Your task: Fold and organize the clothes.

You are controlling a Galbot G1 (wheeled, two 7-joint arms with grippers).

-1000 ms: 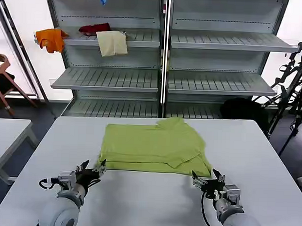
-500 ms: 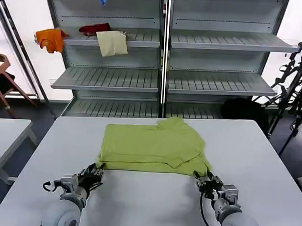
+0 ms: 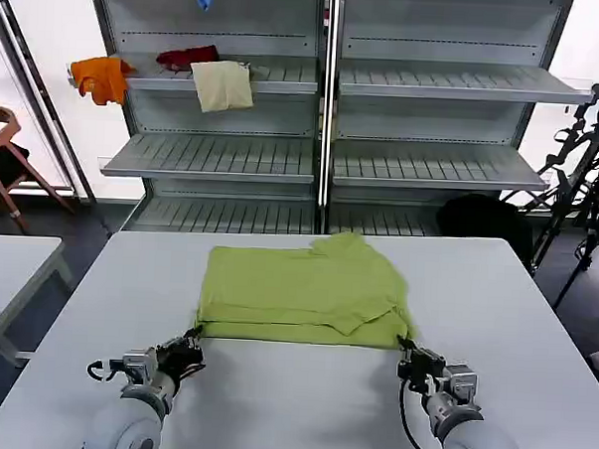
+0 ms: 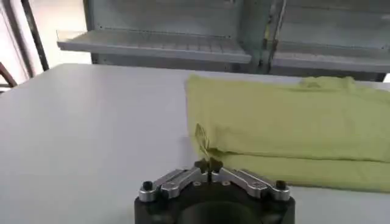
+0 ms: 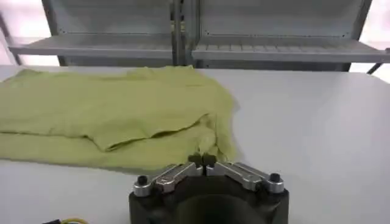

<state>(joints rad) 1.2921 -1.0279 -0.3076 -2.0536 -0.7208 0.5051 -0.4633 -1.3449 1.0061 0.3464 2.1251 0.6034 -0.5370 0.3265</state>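
Left jaws: I see my left gripper point(image 3: 188, 341) pinched on the near left corner of the lime-green T-shirt point(image 3: 305, 289); its fingertips point(image 4: 209, 165) meet on the hem.
Right jaws: my right gripper point(image 3: 410, 355) is pinched on the near right corner; fingertips point(image 5: 202, 160) closed on fabric.
Between the jaws: the shirt's near hem, running across the white table point(image 3: 292, 393).
Ahead of the jaws: the folded shirt covers the middle of the table; beyond it a bare strip, then the metal shelving point(image 3: 325, 106).
Outboard of left jaws: open tabletop to the edge; a second table point(image 3: 9, 271) stands well apart.
Outboard of right jaws: open tabletop; tripods point(image 3: 585, 177) beyond the edge.
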